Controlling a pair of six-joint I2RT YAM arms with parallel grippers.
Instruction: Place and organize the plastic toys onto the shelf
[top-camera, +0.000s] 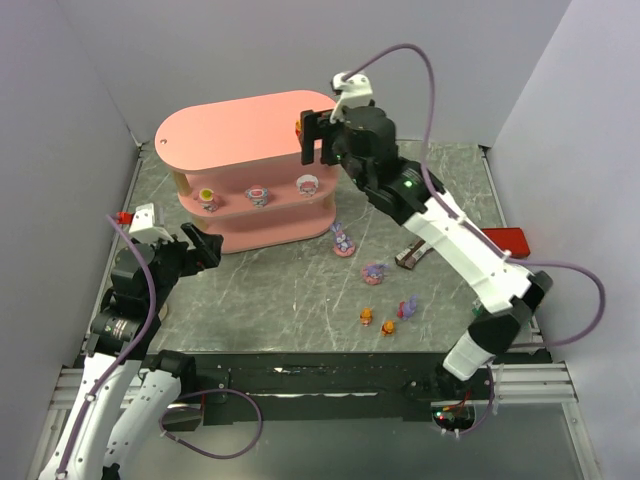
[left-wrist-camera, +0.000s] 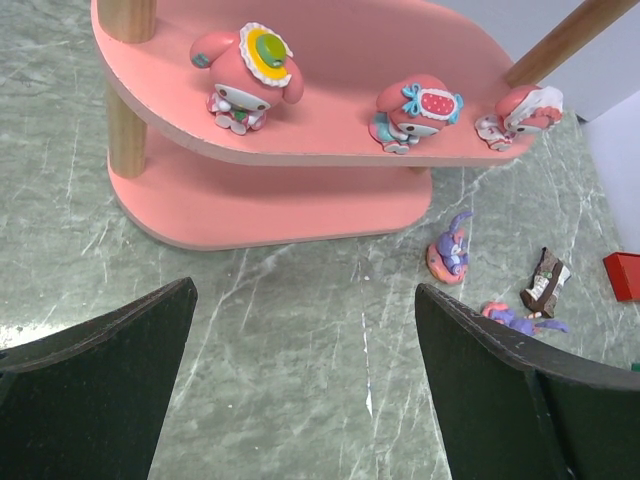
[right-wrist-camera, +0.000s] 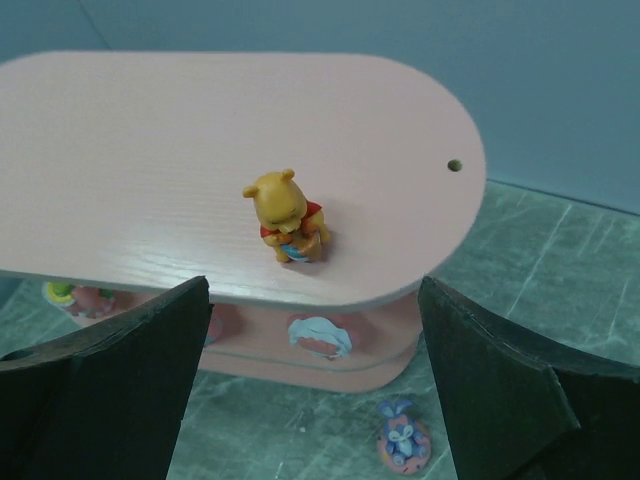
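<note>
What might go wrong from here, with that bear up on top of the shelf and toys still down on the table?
1. The yellow bear stands near the front edge of the shelf top, close to the open right gripper. A sideways retreat might knock it off.
2. A purple toy lies right beside the snack bar, so a grab there might catch both or push the toy away.

Soft, even overhead light — faint shadows, mostly sharp focus.

Three pink-white toys (left-wrist-camera: 247, 78) sit in a row on the shelf (left-wrist-camera: 330, 205) — three purple toys (left-wrist-camera: 448, 250) lie on the table (left-wrist-camera: 300, 340).
</note>
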